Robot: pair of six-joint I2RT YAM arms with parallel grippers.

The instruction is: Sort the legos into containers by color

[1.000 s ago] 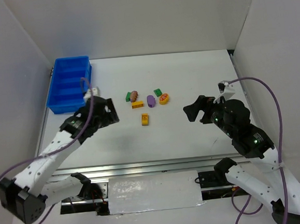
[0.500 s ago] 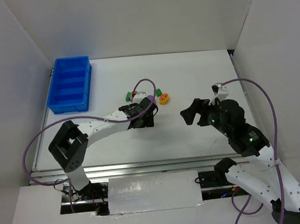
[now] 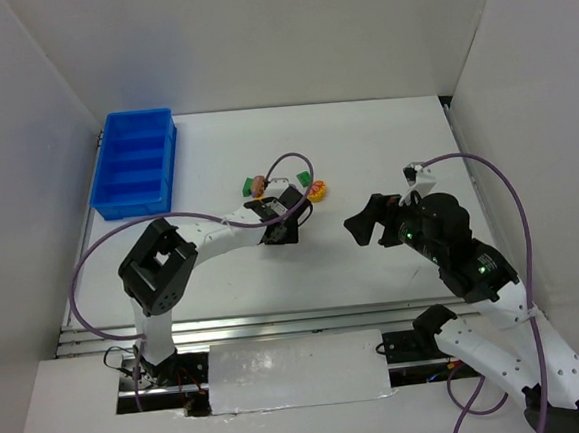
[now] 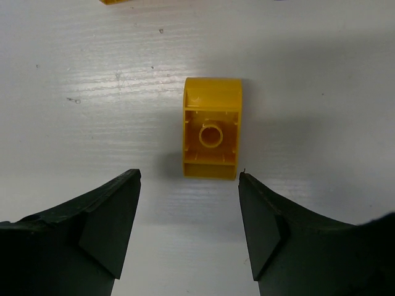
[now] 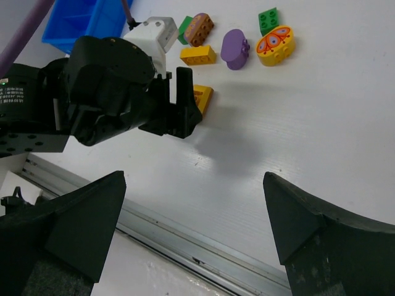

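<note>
Slippage is the main hazard.

Left wrist view: the left gripper (image 4: 189,174) stands partly open and holds nothing. The yellow block (image 4: 212,127) lies hollow side up, with only its 6 o'clock end between the tips, off-centre toward the 3 o'clock finger. Closing here would probably shove or twist it, or pinch too shallowly. Its long axis runs 12 to 6 o'clock, rounded end at 12.

Top external view: the gripper hides the block near the centre of the table (image 3: 364,140). The blue bin (image 3: 131,115) sits well apart at 10 o'clock.

Right wrist view: the right gripper (image 5: 192,185) is spread wide and empty. The block shows at 12 o'clock.
</note>
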